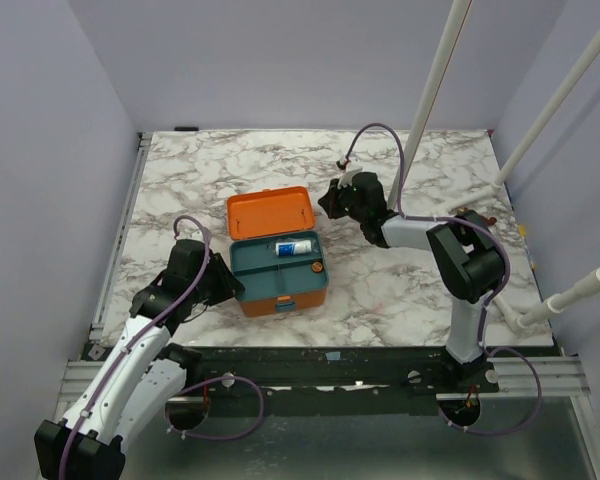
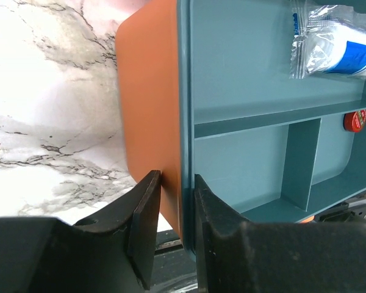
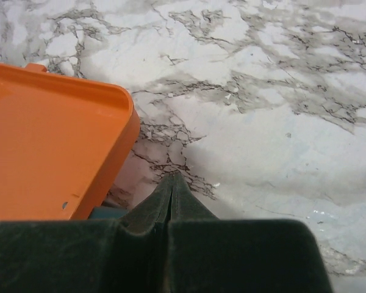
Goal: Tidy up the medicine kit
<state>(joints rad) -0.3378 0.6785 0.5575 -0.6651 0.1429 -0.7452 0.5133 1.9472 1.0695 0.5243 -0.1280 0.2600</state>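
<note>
Marble desk [image 1: 410,270] carries the lid-up kit [image 2: 149,91], one side wall pinched in the left tool's [image 2: 174,183] narrow grip, its lid [image 3: 49,140] just beside the empty, closed right tool [image 3: 172,183]; such a thin edge hold could, I judge, slip or tilt the kit.

A: Any text we can read?
B: None. The wrapped packet [image 2: 335,46] in the medicine kit [image 2: 149,91] has blue print on white, but no letters resolve.
A: And the red disc [image 2: 355,121]?
B: Dark marks on its face, too small to read.
A: Top view?
B: Just a blue band on the packet, illegible.
</note>
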